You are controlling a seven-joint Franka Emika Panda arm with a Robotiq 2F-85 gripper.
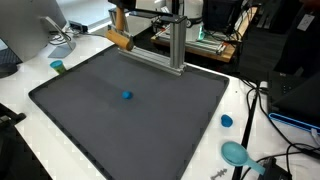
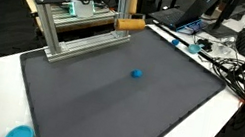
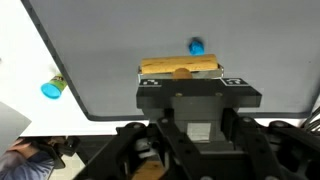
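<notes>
In the wrist view my gripper (image 3: 181,78) is shut on a tan wooden tool (image 3: 160,67) that lies crosswise at its fingertips. In both exterior views the tool (image 1: 119,40) (image 2: 130,23) hangs over the back edge of a dark grey mat (image 1: 110,125) (image 2: 106,106), next to an aluminium frame (image 1: 165,55) (image 2: 73,29). The gripper itself is hard to pick out there. A small blue ball (image 1: 126,96) (image 2: 137,74) (image 3: 196,46) lies on the mat's middle, well apart from the gripper.
A teal cup (image 1: 58,66) (image 3: 52,86) stands on the white table near a mat corner. A blue lump, a teal scoop and cables lie beside the mat. A teal disc (image 2: 20,134) sits at a table edge. Monitors and clutter stand behind.
</notes>
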